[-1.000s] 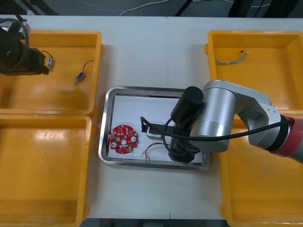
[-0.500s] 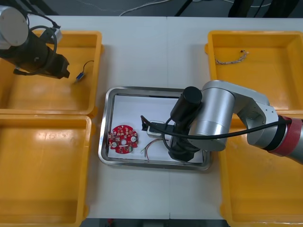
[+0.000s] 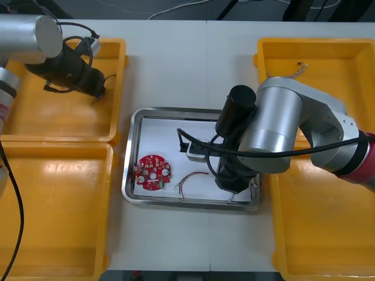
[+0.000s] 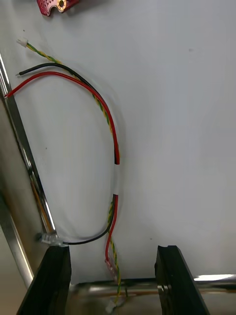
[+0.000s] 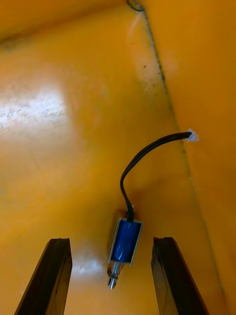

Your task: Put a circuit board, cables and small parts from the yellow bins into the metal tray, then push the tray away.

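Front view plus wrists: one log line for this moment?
left gripper: open, over small metal part in far-left yellow bin | right gripper: open, over red and yellow cable in metal tray | circuit board: in tray

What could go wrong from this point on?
The left gripper, open, straddles the small metal part close to the yellow bin wall; closing may pinch its black lead. The right gripper, open, hangs over the red and yellow cable at the metal tray rim; withdrawing might snag it.
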You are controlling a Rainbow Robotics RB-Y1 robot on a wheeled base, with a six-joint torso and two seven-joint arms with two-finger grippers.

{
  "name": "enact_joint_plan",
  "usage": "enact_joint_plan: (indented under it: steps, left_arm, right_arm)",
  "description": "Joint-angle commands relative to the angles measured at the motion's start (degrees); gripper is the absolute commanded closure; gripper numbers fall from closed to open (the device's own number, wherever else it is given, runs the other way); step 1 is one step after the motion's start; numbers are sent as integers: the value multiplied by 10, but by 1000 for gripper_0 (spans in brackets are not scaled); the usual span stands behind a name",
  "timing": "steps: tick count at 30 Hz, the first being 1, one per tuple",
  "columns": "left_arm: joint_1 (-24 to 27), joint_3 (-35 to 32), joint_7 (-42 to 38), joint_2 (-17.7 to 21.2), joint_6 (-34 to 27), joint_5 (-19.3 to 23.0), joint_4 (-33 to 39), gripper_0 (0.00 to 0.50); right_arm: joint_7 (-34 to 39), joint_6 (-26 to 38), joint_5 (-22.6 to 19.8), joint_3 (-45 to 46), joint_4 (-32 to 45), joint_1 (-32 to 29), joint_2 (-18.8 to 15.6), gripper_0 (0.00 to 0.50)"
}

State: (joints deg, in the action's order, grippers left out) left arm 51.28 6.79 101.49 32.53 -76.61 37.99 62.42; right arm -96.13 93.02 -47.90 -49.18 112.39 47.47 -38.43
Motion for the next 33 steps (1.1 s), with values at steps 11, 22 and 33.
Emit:
enact_joint_plan:
  steps: [11, 22, 33]
  left_arm:
    - [32, 24, 46, -22, 23, -34, -19, 39]
    - [32, 24, 49, -26, 41, -48, -37, 336]
    - [28, 13, 45, -26, 41, -46, -38, 500]
  right_arm:
    - [25, 142, -70, 175, 51, 23, -14, 0]
    - [154, 170, -106, 261, 55, 12, -55, 0]
    - [280, 170, -118, 356, 60, -42, -102, 0]
